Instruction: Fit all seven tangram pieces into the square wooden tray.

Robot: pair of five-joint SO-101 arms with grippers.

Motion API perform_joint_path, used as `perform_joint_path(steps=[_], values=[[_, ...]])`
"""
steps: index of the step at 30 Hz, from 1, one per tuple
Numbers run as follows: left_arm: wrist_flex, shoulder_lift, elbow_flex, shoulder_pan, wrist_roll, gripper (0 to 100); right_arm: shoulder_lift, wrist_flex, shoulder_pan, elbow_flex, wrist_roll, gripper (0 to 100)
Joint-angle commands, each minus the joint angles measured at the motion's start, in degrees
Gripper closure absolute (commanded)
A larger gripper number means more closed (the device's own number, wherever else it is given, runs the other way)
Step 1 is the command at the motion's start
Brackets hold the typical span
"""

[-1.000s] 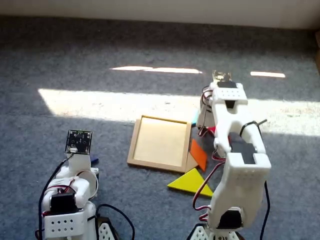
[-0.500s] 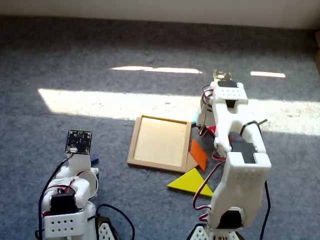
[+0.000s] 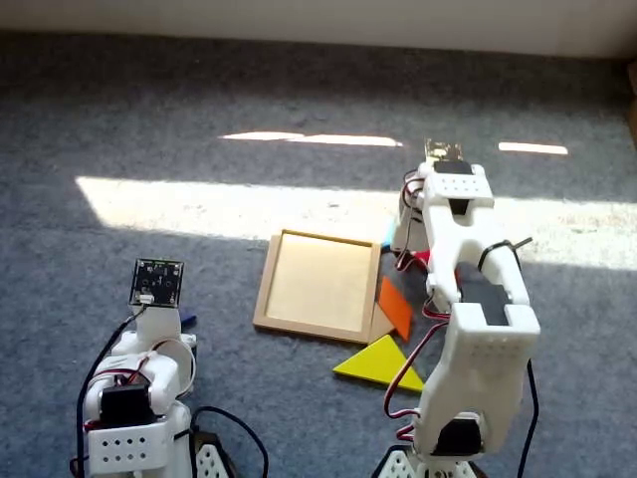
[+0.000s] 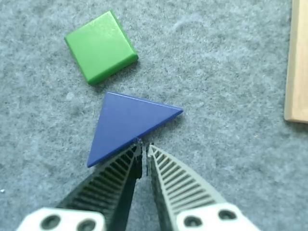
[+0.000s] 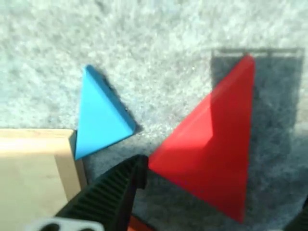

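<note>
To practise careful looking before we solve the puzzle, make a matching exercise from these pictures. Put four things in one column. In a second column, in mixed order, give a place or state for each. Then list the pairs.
Things
1. dark blue triangle
2. light blue triangle
3. yellow triangle
4. wooden tray

Places or states
A. holds no pieces
B. on the carpet, nearest the base of the right arm
C. at the tips of the left gripper
D. beside a corner of the wooden tray

Pairs: 1-C, 2-D, 3-B, 4-A
</note>
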Motion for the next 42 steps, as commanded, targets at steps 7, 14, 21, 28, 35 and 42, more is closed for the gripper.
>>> perform_joint_path(steps=[7, 14, 21, 28, 35, 42], values=[[0.44, -2.33, 1.1, -0.75, -0.35, 96, -0.84, -0.13, 1.36, -7.96, -0.7, 52.6], [0.44, -2.33, 1.1, -0.75, -0.35, 96, -0.57, -0.04, 1.19, -7.43, -0.7, 52.6], [0.44, -2.33, 1.1, -0.75, -0.35, 96, -0.48, 0.31, 1.1, -7.25, -0.7, 52.6], [0.44, -2.33, 1.1, -0.75, -0.35, 96, -0.66, 0.4, 0.48, -3.91, -0.35, 52.6], [0.44, -2.33, 1.1, -0.75, -0.35, 96, -0.75, 3.21, 0.4, -4.09, -0.35, 52.6], [0.44, -2.33, 1.1, -0.75, -0.35, 96, -0.66, 4.53, 0.31, -3.91, -0.26, 52.6]])
